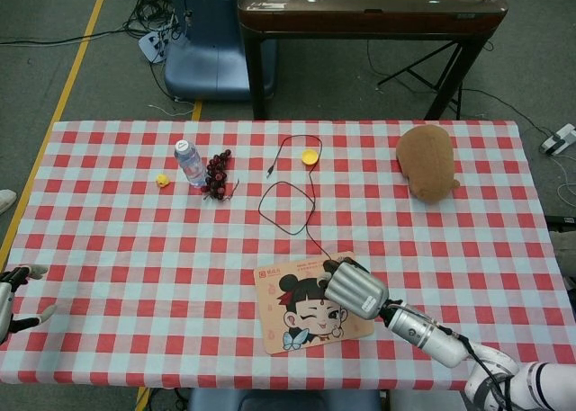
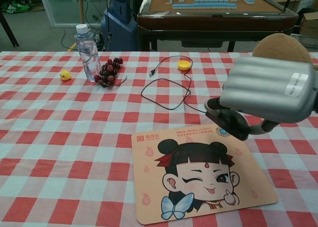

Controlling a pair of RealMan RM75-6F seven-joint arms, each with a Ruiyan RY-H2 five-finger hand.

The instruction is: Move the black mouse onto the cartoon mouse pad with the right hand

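My right hand (image 1: 354, 288) (image 2: 268, 95) grips the black mouse (image 2: 230, 122) from above and holds it in the air over the upper right part of the cartoon mouse pad (image 1: 311, 301) (image 2: 198, 173). In the head view the hand hides the mouse almost wholly. The mouse's black cable (image 1: 286, 202) (image 2: 166, 93) trails back in a loop toward the far side of the table. My left hand (image 1: 11, 290) hovers over the table's front left edge, holding nothing, with its fingers apart.
A water bottle (image 2: 87, 52), a bunch of dark grapes (image 2: 109, 72) and a small yellow duck (image 2: 65, 76) sit far left. A yellow cap (image 2: 184, 64) lies by the cable. A brown plush toy (image 1: 427, 162) lies at the far right.
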